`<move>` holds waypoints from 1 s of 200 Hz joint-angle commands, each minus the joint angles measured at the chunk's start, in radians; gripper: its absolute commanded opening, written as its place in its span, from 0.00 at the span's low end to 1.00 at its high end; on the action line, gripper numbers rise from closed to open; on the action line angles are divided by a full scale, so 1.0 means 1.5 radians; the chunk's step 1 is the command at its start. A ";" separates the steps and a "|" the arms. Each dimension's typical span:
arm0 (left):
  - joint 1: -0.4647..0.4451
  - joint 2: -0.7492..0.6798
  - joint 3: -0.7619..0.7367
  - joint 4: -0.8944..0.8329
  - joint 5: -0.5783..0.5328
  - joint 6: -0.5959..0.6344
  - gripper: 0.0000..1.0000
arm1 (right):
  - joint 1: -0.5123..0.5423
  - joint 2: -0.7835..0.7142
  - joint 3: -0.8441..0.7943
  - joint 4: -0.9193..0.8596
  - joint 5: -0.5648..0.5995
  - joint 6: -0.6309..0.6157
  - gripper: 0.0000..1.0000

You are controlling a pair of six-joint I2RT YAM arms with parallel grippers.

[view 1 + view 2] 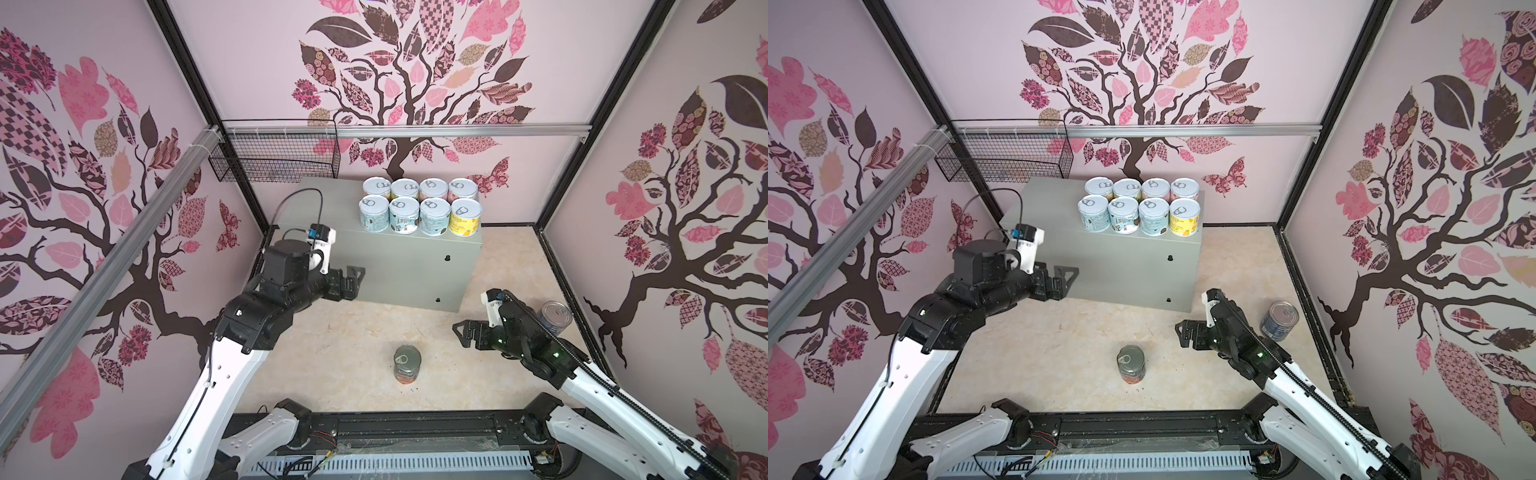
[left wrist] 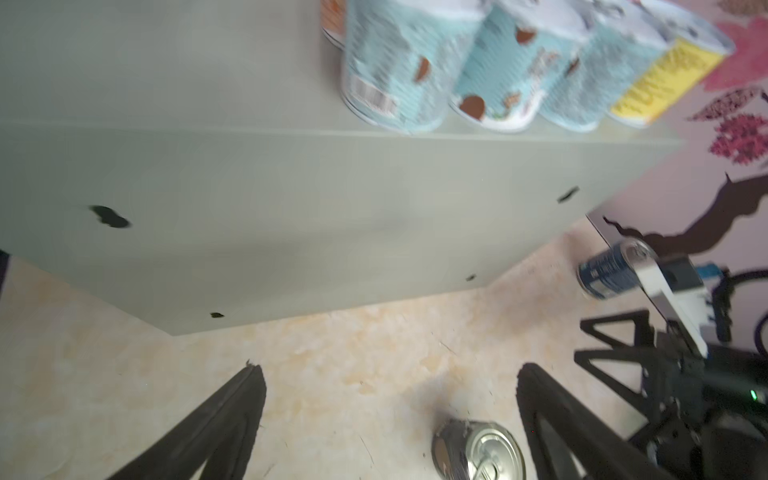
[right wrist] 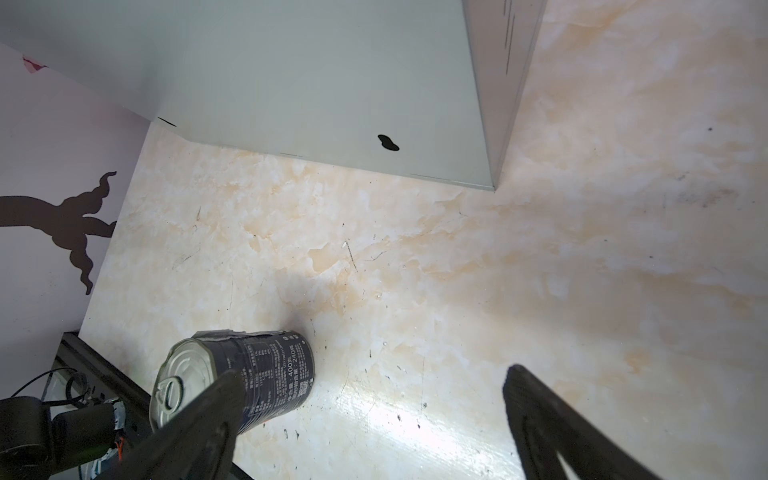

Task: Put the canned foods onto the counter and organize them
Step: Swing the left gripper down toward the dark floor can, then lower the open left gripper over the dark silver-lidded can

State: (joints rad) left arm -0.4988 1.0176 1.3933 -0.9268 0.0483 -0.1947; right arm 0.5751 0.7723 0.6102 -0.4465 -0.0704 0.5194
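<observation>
Several short pastel cans [image 1: 419, 205] [image 1: 1140, 205] stand in two rows on the right half of the grey counter [image 1: 395, 266] [image 1: 1121, 266]. A reddish can [image 1: 407, 365] [image 1: 1131, 365] stands upright on the floor at mid front. A dark blue can [image 1: 555, 316] [image 1: 1279, 320] stands on the floor near the right wall. My left gripper [image 1: 355, 282] [image 2: 390, 370] hangs open and empty before the counter's left front. My right gripper [image 1: 461, 334] [image 3: 374, 374] is open and empty above the floor, with the reddish can beside one finger.
A black wire basket [image 1: 274, 153] hangs on the back wall above the counter's left end. Patterned walls close in both sides. A black rail [image 1: 415, 428] runs along the front. In the left wrist view the reddish can [image 2: 478, 451] lies below the jaws.
</observation>
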 commanded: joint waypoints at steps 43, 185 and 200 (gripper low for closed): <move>-0.155 -0.078 -0.189 0.018 -0.065 -0.059 0.98 | 0.003 -0.010 0.020 -0.041 0.013 0.012 1.00; -0.325 -0.239 -0.583 0.268 -0.113 -0.251 0.98 | 0.002 0.099 0.002 0.051 -0.055 0.014 1.00; -0.347 -0.233 -0.607 0.299 -0.123 -0.256 0.98 | 0.002 0.104 -0.001 0.058 -0.061 0.013 1.00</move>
State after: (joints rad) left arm -0.9833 0.6662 0.5461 -0.5987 -0.1093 -0.5472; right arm 0.5751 0.9173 0.6209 -0.3874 -0.1394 0.5453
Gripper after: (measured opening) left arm 0.980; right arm 0.999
